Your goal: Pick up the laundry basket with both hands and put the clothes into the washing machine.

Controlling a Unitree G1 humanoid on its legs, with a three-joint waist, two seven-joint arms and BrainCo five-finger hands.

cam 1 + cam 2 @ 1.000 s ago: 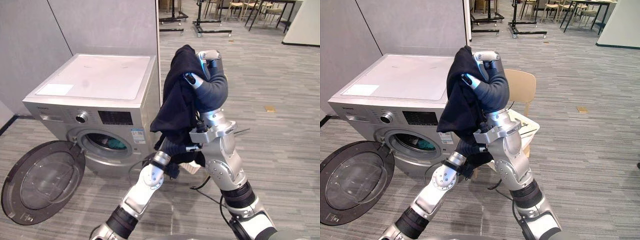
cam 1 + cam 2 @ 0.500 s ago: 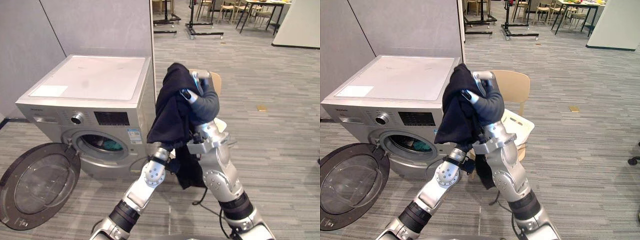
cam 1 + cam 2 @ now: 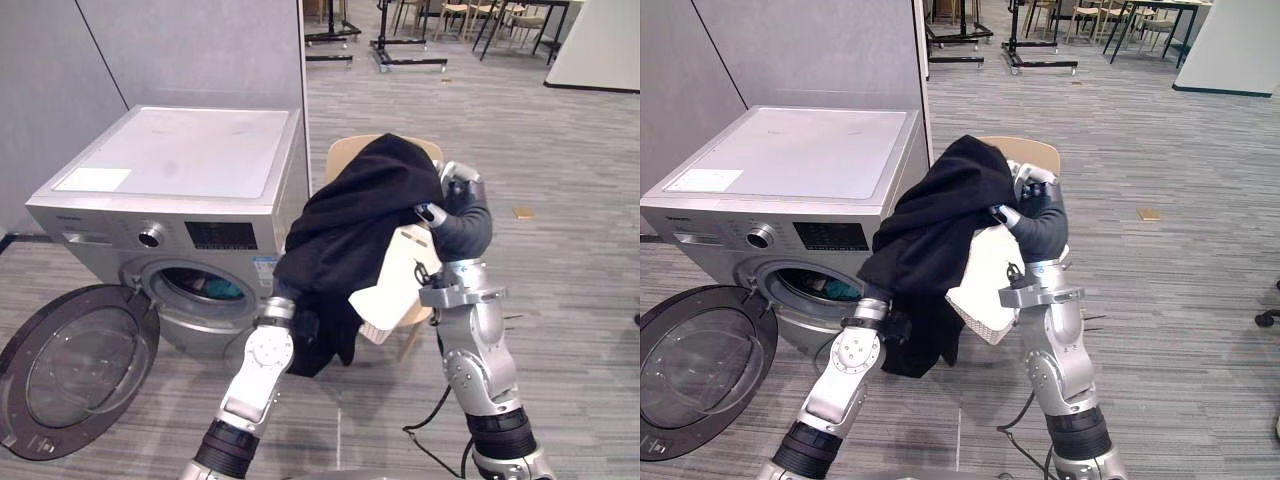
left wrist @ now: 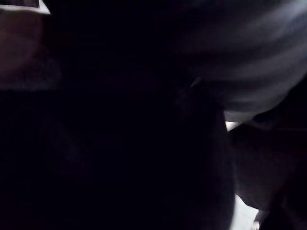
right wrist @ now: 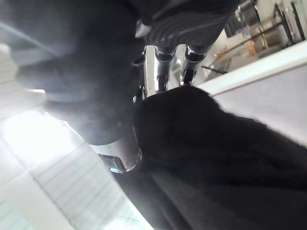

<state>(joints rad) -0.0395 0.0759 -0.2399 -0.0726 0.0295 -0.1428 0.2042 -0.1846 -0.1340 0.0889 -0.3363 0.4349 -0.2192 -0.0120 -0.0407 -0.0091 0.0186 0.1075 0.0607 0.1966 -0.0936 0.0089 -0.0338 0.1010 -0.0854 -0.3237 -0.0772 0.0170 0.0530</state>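
Observation:
A black garment (image 3: 355, 215) hangs from my raised right hand (image 3: 458, 190) and stretches down to the left. The right hand's fingers (image 5: 160, 67) look straight, with the cloth lying over their tips. My left hand (image 3: 897, 326) is buried in the garment's lower folds, curled on the cloth. Behind the garment, a white laundry basket (image 3: 395, 285) tilts on a wooden chair (image 3: 1035, 152). At the left, the silver washing machine (image 3: 180, 170) has its round door (image 3: 75, 365) swung open. Teal clothing (image 3: 232, 290) lies in the drum.
A grey partition wall (image 3: 200, 50) stands behind the washer. Wheeled racks (image 3: 410, 55) and chairs stand far back. A small brown piece (image 3: 523, 212) lies on the wood-pattern floor at the right.
My right arm has dropped and swung right, and its fingers have straightened. The left hand has curled into the garment's lower part. The garment is now spread between the hands, and the basket shows behind it.

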